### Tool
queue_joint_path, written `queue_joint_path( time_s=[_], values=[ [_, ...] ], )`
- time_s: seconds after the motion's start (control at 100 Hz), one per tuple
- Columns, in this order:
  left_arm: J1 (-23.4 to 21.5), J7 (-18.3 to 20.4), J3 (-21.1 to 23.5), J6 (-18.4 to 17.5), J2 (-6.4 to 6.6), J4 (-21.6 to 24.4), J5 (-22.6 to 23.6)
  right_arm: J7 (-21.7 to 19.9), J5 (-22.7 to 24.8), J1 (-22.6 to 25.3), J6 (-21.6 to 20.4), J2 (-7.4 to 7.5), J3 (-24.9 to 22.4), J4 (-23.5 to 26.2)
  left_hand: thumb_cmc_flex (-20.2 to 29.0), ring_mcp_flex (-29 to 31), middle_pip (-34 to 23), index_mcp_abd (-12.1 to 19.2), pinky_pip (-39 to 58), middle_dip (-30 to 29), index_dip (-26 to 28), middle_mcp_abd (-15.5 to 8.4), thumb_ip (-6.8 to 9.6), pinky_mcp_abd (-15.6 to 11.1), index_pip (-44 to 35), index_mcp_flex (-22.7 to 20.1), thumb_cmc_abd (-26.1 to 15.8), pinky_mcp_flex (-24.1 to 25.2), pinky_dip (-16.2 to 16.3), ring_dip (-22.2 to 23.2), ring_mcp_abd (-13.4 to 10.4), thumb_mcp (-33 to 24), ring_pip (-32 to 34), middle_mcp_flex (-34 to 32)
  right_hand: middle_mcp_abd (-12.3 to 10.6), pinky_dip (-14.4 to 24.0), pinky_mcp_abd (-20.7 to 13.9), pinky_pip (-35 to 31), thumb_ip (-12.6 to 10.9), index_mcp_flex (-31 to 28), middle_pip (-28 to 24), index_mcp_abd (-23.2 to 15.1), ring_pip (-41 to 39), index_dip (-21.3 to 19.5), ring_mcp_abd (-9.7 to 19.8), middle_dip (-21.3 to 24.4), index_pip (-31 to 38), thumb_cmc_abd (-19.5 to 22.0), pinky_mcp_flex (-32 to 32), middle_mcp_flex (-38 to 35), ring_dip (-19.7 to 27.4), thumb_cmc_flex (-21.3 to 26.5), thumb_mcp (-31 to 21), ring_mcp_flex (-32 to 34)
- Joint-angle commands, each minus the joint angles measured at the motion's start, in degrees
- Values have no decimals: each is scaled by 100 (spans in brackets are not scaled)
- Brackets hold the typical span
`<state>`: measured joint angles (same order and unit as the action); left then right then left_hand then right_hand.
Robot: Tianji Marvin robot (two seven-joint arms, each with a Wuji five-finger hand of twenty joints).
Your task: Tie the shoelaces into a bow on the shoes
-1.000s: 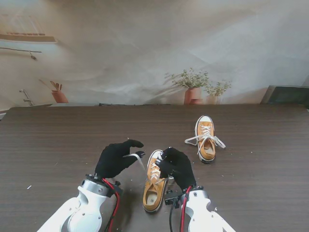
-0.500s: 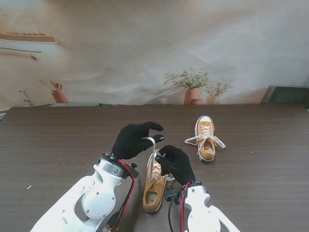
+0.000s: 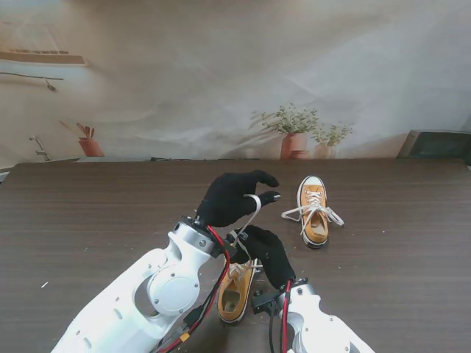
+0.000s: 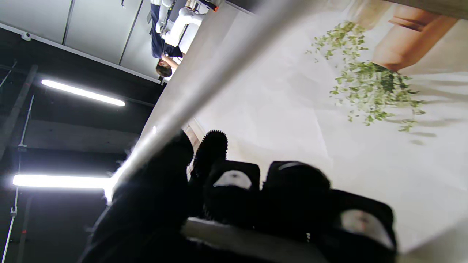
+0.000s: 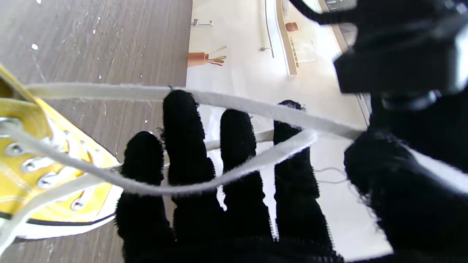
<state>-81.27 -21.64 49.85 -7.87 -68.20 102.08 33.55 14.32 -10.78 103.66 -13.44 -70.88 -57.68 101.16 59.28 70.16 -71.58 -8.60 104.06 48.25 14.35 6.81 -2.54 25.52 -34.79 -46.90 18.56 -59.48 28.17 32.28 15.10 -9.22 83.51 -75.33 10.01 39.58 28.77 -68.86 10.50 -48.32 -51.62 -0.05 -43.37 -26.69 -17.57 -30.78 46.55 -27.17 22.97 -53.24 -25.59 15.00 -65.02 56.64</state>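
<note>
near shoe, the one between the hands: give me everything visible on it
The near shoe is a mustard-yellow canvas low-top with a white rubber sole edged by a dark stripe, metal eyelets and flat white laces. It rests sole-down on the dark wood table, opening toward me; its toe is hidden behind the hands. Its laces are not tied in a bow: the left hand holds one lace pulled up and away from the shoe, and strands run across the fingers of the right hand, which sits over the shoe's front.
</note>
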Motion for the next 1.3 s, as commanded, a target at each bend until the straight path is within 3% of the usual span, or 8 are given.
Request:
queue_joint_path(
  time_s=[0.0,0.25,0.44,0.61,0.86,0.95,1.08,1.29],
  values=[
    [142,94,-79,73,-135,25,-47,-90,95,24,-17,47,-22,14,243,268,-207,320,395,80,98,-117,77,21,-36,53,-189,-91,-65,105,-168,187,32,-58,-141,72,-155,54,-138,74,53,-127,83,-215,189,52,-93,-252,-79,128,-51,-81,318,-156],
    [769,118,-568,352,-271,-325,-122,-93,332,9,-43,70,-52,-48,236,267,-208,342,382,81,88,-131,80,16,-66,53,-205,-87,-70,108,-194,204,33,-60,-365,89,-301,-11,-78,255,-131,-167,-12,-406,392,0,167,-1076,18,105,-72,223,168,-130],
    [1176,290,-930,591,-378,-655,-317,35,751,-22,-58,71,-56,-129,230,262,-178,349,231,71,64,-192,86,30,-69,71,-205,-63,-133,70,-215,219,-67,-46,-627,141,-497,-496,862,300,-511,-863,-464,551,667,-159,1328,-1732,432,-159,-137,1026,202,152],
    [1353,400,-1195,722,-450,-850,-432,126,945,-28,-67,68,-76,-163,174,266,27,327,-308,-2,27,-272,85,392,29,122,-270,14,-336,-80,-174,254,-535,62,-755,177,-585,-703,743,-104,-719,-1436,-733,736,788,-295,1634,-1733,598,-373,-195,1502,33,280],
    [1522,908,-1384,1009,-403,-905,-584,196,967,9,-87,56,-108,-134,-648,-1040,2051,339,-1697,-483,198,-7,87,581,909,537,-401,1725,554,190,193,-169,-2243,1400,-791,158,-604,-753,618,-572,-745,-1702,-806,602,815,-296,1727,-1687,619,-528,-174,1728,-241,323],
    [1550,1059,-1389,1029,-376,-906,-654,193,923,28,-94,54,-114,-118,-991,-2197,3155,425,-2602,-907,127,127,114,532,1220,886,-482,2982,974,237,235,-425,-3311,2263,-806,150,-637,-771,635,-562,-788,-1600,-831,388,838,-330,1741,-1747,610,-525,-169,1743,-356,302],
    [1627,1483,-1383,1240,-261,-815,-681,78,787,56,-84,75,-124,-83,-1034,-4338,4629,563,-4442,-1674,-46,295,173,-9,1778,1542,-645,5185,590,-91,96,0,-5172,4176,-852,144,-705,-754,647,-447,-906,-1467,-850,-51,888,-429,1689,-1584,499,-400,-162,1838,-366,166],
    [1843,1872,-1421,1562,-179,-872,-631,-36,699,76,-23,99,-124,-49,-1116,-5691,5772,560,-6584,-2606,-145,338,249,-534,2188,1859,-696,6095,461,-601,-60,313,-6660,5577,-901,105,-779,-583,652,-253,-1030,-1450,-743,-481,953,-529,1738,-1412,280,-210,-124,1933,-402,-74]
  ],
)
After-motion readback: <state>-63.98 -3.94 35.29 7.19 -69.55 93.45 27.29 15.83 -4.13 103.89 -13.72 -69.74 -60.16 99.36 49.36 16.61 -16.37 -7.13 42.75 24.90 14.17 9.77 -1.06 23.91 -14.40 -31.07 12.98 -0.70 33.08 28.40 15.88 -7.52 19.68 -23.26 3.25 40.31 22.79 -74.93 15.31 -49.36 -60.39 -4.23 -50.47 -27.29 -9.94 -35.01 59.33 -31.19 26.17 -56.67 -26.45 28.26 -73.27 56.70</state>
